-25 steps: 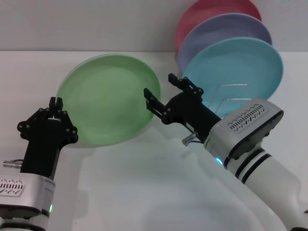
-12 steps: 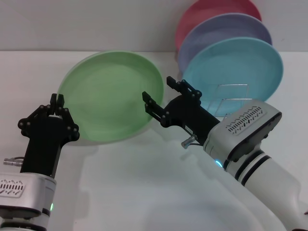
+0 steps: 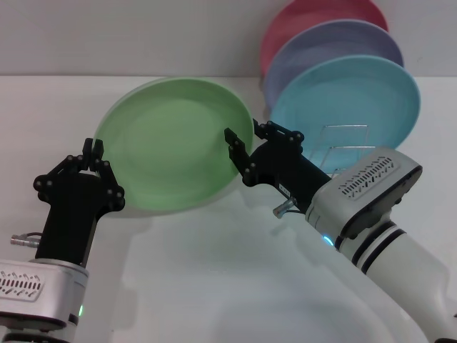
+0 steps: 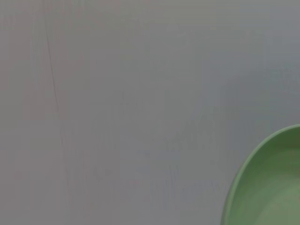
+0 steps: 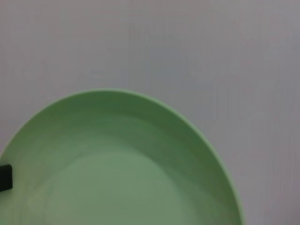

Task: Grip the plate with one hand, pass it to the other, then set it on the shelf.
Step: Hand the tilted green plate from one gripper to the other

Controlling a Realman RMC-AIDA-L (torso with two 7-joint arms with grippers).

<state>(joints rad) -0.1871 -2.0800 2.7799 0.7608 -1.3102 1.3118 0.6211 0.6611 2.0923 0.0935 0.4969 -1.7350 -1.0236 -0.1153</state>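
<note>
- In the head view we see the plate (image 3: 175,146) raised off the table (image 3: 214,286), tilted with its face toward the camera, between the two grippers.
- The left gripper (image 3: 93,151) sits at the plate's lower left rim; its fingers are close together on the edge, clamped on the plate as far as we can tell.
- The right gripper (image 3: 250,139) is at the plate's right rim, one finger in front of the plate's face and the other just beside the edge. Its jaws straddle the rim, but we cannot tell whether they have pinched it.
- The shelf (image 3: 341,146) stands behind the right arm, near the turquoise plate (image 3: 357,96); only a few wire loops show.
- Behind the turquoise plate lean a lavender plate (image 3: 335,43) and a red plate (image 3: 307,18), stacked against the wall (image 3: 128,36).
- The left wrist view shows only a slice of the plate (image 4: 272,187) in one corner against a plain grey surface; none of its own fingers appear.
- The right wrist view shows far more: the plate (image 5: 122,168) fills the lower half, rim arc clear, with a small dark fingertip (image 5: 4,177) at the frame edge.
- Only the head view shows the shelf and the other plates.
</note>
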